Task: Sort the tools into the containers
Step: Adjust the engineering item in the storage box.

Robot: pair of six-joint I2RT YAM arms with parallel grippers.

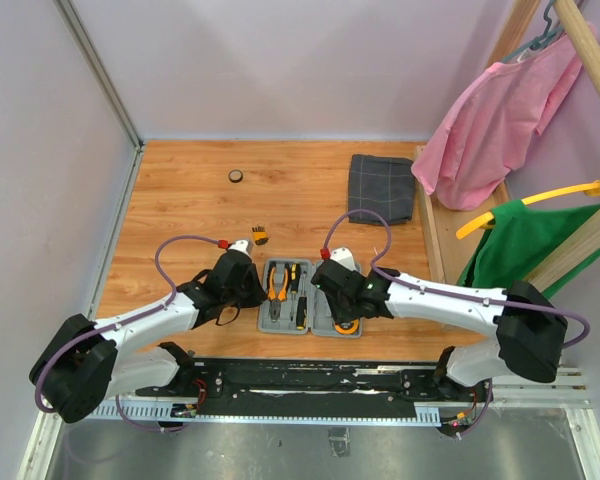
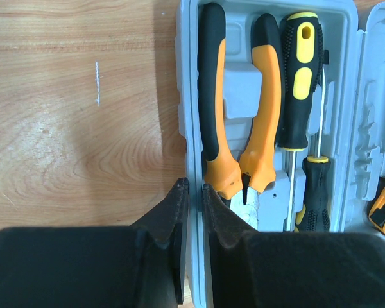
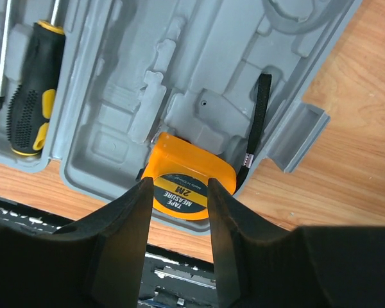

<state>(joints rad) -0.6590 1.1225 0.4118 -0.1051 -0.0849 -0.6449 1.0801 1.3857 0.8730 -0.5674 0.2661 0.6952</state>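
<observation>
Top: flat grey plastic hinged case (image 1: 311, 300) lies open on the wood-grain table (image 1: 180, 220), pale lilac walls (image 1: 280, 70) around. A dark checked folded cloth (image 1: 382, 187) sits well beyond the case's far right corner. Left gripper (image 1: 252, 292) at the case's left edge, right gripper (image 1: 346, 312) over its right half. Left wrist: jaws pinched on the case's left wall. Orange-and-black smooth-handled pliers (image 2: 244, 128) lie beside that wall, long axis parallel to it, nose toward the gripper. Yellow-and-black ribbed screwdriver (image 2: 299, 77) and a second one (image 2: 317, 199) lie parallel, head to tail. Right wrist: jaws part-open astride the rounded orange tape measure (image 3: 179, 186), seated in the case's corner pocket; contact unclear.
</observation>
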